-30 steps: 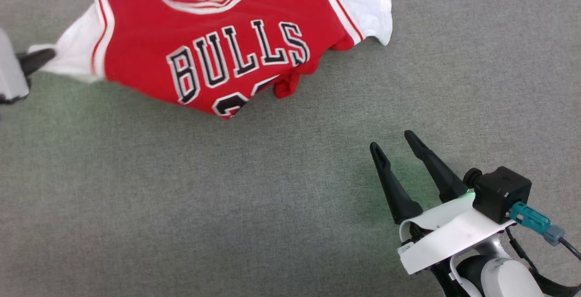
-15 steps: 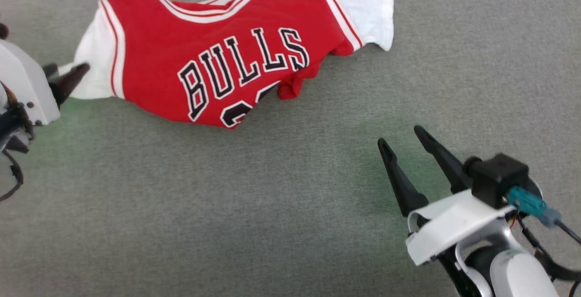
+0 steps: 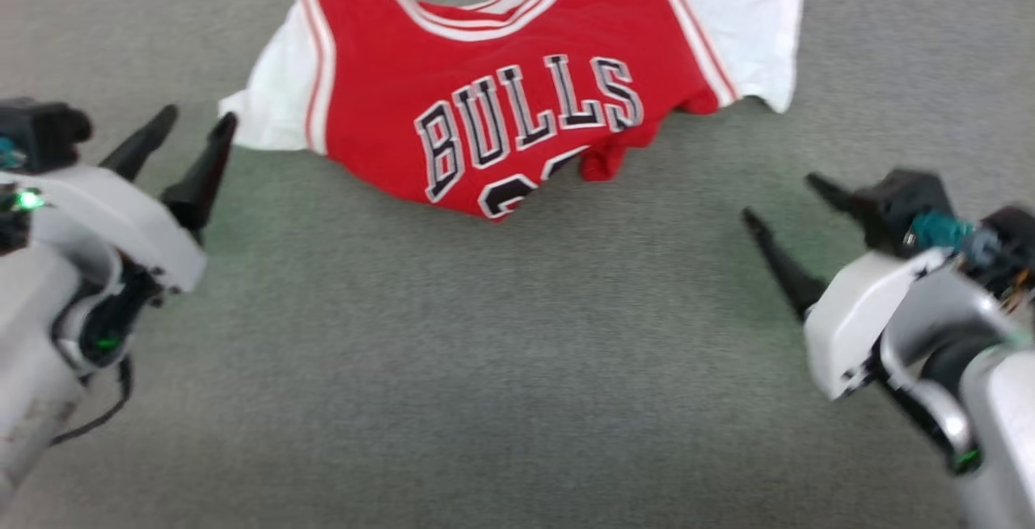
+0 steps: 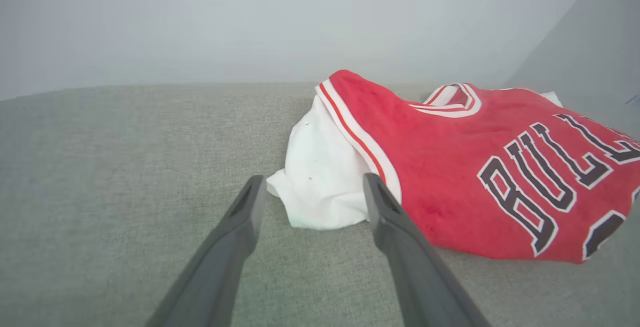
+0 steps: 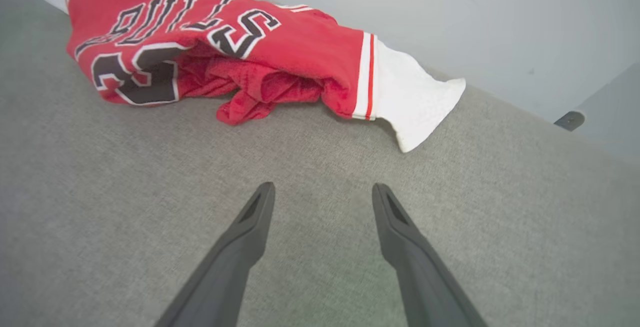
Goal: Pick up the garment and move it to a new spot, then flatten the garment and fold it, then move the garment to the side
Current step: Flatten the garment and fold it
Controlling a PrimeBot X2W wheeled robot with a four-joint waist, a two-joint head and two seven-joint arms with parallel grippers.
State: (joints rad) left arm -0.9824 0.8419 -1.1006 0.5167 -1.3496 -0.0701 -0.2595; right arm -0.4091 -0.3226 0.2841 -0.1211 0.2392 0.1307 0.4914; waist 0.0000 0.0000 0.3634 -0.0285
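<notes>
**Red jersey lies rumpled between two empty grippers**

Red garment lies lettering-up at 12 o'clock on the grey cloth. Its hem is bunched under at the low edge, so flattening looks not yet done. The left gripper, at 9 o'clock, holds nothing. Its fingers are spread with the tips just beside one white sleeve, a placing that would suit a pinch at that edge. The right gripper, at 3 o'clock, is likewise spread and empty. It stands apart from the other sleeve, probably poised to take that side for a two-handed stretch.
</notes>
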